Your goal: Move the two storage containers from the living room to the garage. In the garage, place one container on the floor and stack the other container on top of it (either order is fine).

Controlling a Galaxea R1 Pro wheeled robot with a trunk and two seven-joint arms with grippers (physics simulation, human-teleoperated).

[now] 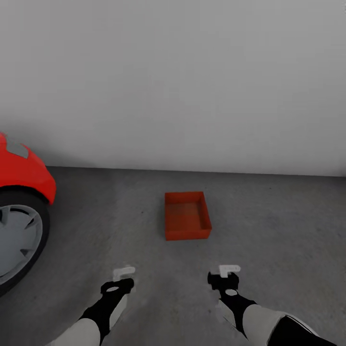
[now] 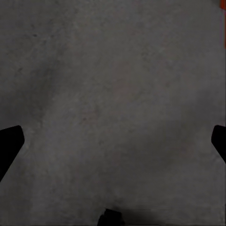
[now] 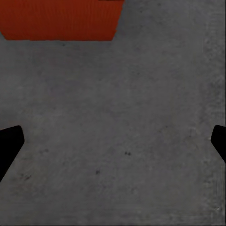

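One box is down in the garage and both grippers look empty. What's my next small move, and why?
Probably back away and turn to go for the second box. One storage container sits alone on the concrete floor near the red car, nothing stacked on it. The left gripper and right gripper hover open and empty.

The storage container is orange-red, plain, with a darker shade inside. The floor is dark grey concrete with a light mottled pattern and some small dark spots. The wall is pale grey, without pattern. The car is bright red; its wheel has a black tyre and silver-grey rim.
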